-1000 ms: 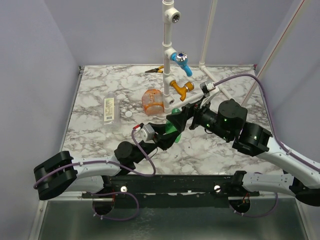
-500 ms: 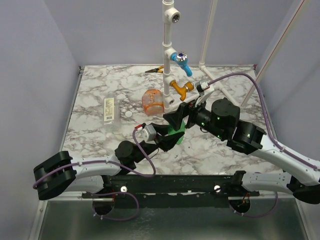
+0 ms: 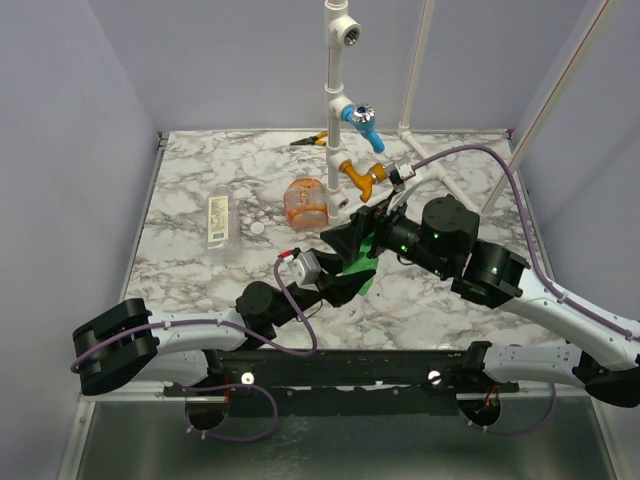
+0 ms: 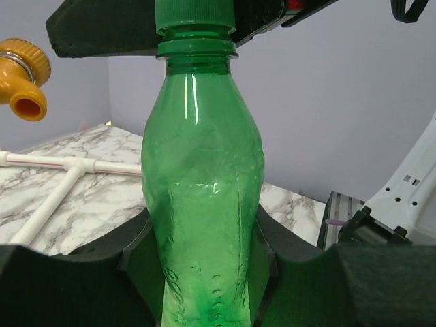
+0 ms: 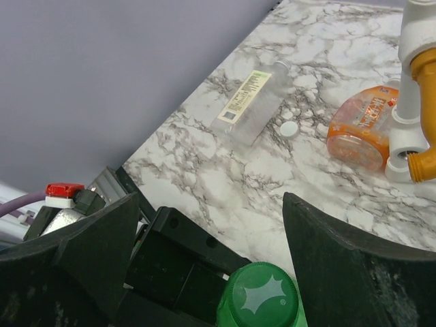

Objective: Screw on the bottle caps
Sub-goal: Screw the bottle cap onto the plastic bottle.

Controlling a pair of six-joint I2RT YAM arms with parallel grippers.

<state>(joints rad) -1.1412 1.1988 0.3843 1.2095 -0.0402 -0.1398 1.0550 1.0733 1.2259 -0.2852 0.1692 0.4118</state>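
My left gripper (image 4: 202, 253) is shut on the lower body of the slim green bottle (image 4: 201, 163) and holds it upright above the table; the bottle also shows in the top view (image 3: 364, 264). The dark green cap (image 4: 195, 15) sits on the bottle's neck. My right gripper (image 5: 210, 211) is open, its fingers (image 5: 102, 252) spread wide on either side of the cap (image 5: 261, 297) without touching it. The clear bottle with a pale label (image 3: 218, 222) lies at the left, the white cap (image 3: 258, 228) beside it. The orange bottle (image 3: 306, 203) lies by the pipe.
A white pipe frame (image 3: 336, 90) stands at the back with a blue tap (image 3: 362, 120) and an orange tap (image 3: 362, 178) close behind my right gripper (image 3: 342, 238). Pliers (image 3: 308, 140) lie at the far edge. Purple walls enclose the table.
My right gripper has moved left and closer over the green bottle's cap. My left arm has shifted the bottle slightly to the right.
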